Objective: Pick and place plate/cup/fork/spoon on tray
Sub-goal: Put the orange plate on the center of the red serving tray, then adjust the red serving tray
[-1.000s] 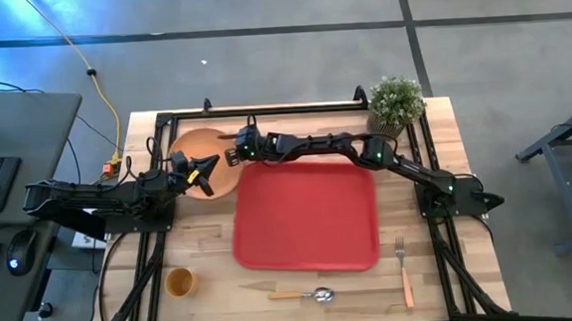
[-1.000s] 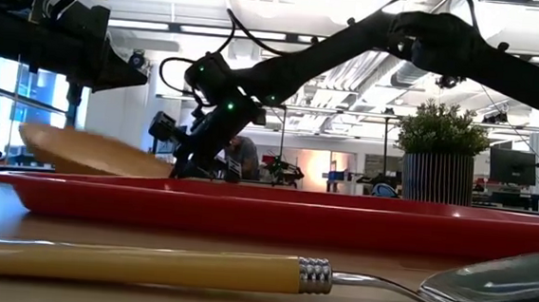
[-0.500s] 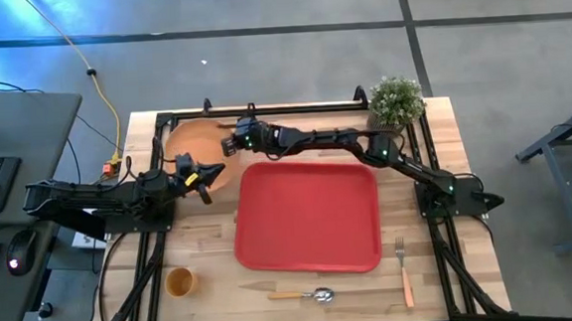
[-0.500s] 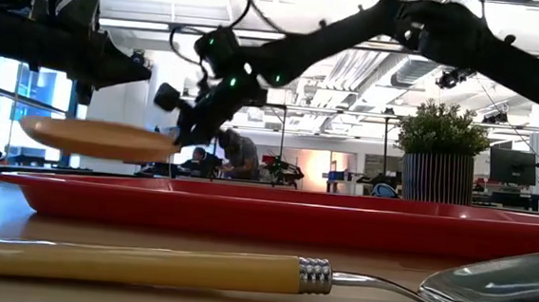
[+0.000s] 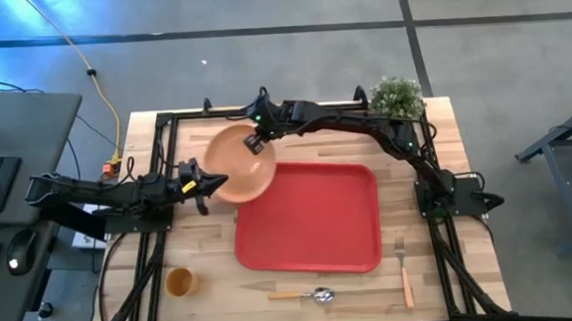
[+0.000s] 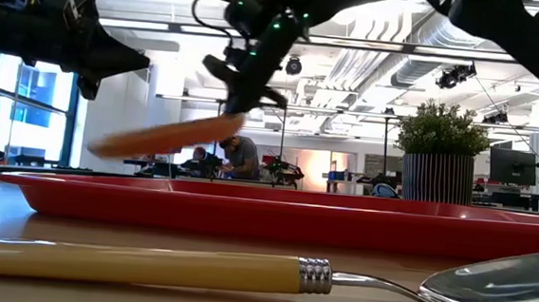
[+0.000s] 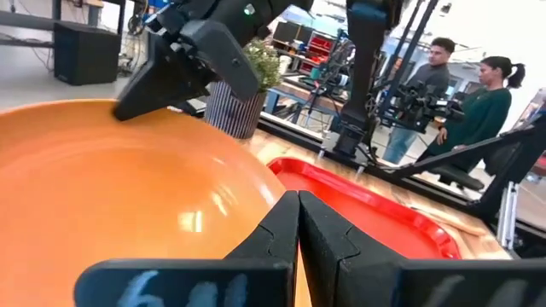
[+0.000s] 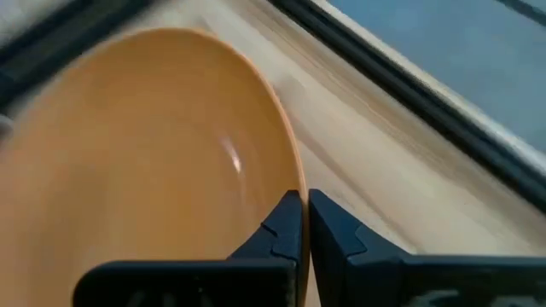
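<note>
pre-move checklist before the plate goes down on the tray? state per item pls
1. Right pincer grip on the plate: ok, fingers pinch its rim in the right wrist view.
2. Plate clear of the table: ok, the low view shows it in the air, tilted.
3. Plate over the tray: not ok, it hangs mostly over the table past the tray's far left corner.
4. Left pincer out of the way: not ok, shut and right at the plate's edge; contact cannot tell.
5. Tray free to receive: ok, nothing lies in it.
6. Cup, spoon, fork clear of the path: ok, all on the table near its front edge.
</note>
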{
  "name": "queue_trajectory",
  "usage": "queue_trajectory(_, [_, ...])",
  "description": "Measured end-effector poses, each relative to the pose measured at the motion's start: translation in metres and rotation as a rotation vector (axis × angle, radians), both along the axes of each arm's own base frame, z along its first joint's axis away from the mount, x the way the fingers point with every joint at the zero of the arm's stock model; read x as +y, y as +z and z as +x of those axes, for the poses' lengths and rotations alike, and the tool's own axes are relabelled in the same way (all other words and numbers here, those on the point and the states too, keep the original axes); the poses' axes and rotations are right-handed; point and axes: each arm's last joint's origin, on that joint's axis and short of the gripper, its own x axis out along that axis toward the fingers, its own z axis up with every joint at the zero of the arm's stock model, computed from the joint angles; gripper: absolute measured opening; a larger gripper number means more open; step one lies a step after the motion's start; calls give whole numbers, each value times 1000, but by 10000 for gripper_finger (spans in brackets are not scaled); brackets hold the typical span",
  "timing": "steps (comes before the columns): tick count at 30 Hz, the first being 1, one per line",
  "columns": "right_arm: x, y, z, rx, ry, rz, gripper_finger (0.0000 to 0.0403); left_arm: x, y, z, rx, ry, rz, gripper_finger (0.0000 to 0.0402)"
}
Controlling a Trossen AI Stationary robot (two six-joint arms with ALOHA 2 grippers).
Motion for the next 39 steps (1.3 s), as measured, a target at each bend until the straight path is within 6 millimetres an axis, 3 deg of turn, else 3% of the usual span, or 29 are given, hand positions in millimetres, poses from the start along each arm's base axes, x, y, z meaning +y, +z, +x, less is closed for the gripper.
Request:
queue_trajectory(3, [4, -1, -18, 41, 31, 32, 0, -2, 0, 0, 5, 15, 15, 0])
queue_trajectory(7, [33, -16, -48, 39, 93, 91, 0, -3, 0, 0, 16, 12, 45, 0])
queue_trajectory(12, [69, -40, -110, -33, 55, 110, 0, -3, -1, -1, 33, 24, 75, 0])
queue_trajectory(17, [119, -62, -168, -58, 50, 78, 0, -1, -4, -1, 72, 84, 90, 0])
queue_trajectory(22, [144, -91, -208, -51, -44, 57, 0, 0, -8, 0, 119, 158, 101, 0])
queue_trajectory(26, [152, -107, -220, -74, -33, 73, 0, 3, -7, 0, 108, 268, 110, 0])
queue_trajectory(32, [154, -110, -219, -153, 23, 83, 6, 4, 0, 0, 69, 303, 147, 0])
queue_trajectory(39, [150, -110, -221, -126, -48, -33, 71, 6, -1, 0, 76, 316, 151, 0])
